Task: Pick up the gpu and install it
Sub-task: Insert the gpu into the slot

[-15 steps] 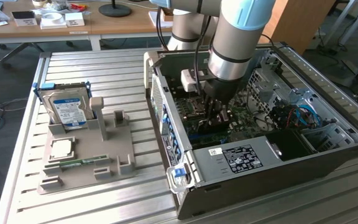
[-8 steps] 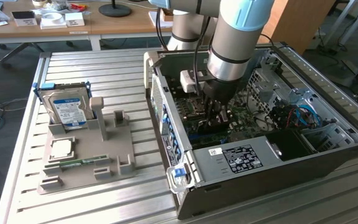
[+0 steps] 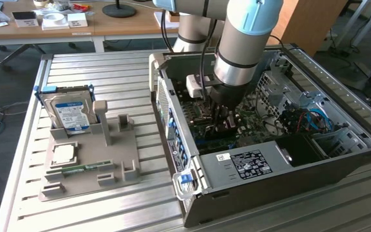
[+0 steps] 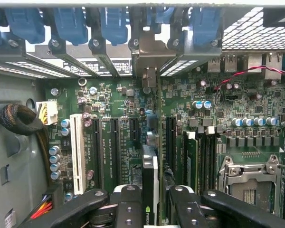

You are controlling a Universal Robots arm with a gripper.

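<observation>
**Slatted surface, open computer case: card going in**

Deep inside the computer case (image 3: 282, 159) now. Gripper (image 4: 154, 202) clamped on the gpu (image 4: 151, 185), held edge-down above the motherboard (image 4: 133, 118) slots. Install step under way; needs square alignment with slot and rear bracket opening.

Case (image 3: 340, 166) entered from open top; tool (image 4: 152, 197) hemmed by blue latches (image 4: 114, 21) beyond, memory sticks (image 4: 192, 156) beside.
</observation>
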